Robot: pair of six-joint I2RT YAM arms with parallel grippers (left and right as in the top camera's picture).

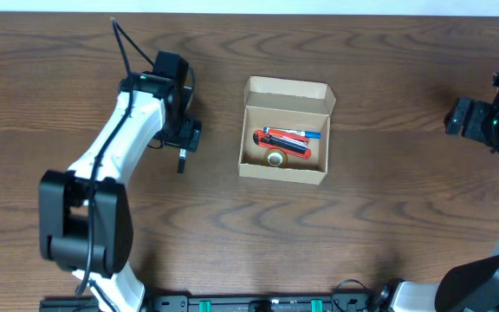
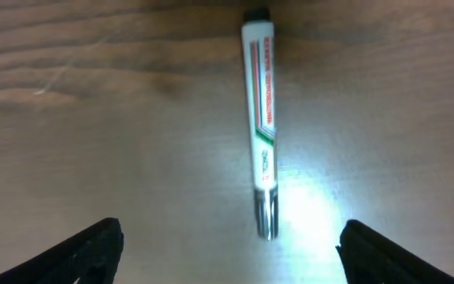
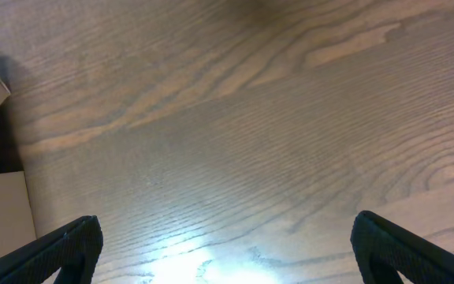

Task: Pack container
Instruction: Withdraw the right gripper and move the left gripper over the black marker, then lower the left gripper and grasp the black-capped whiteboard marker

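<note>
So the desk is dark brown wood with a pretty loud wavy grain and a bit of glare on it. Only two things sit directly on it as far as I can see. A small tan cardboard box sits roughly mid-desk, a little closer to the far edge, with its flap lid standing open on the far side. Off to its left, a white marker with red and green print and a dark cap lies flat on the wood, not touching the box.
</note>
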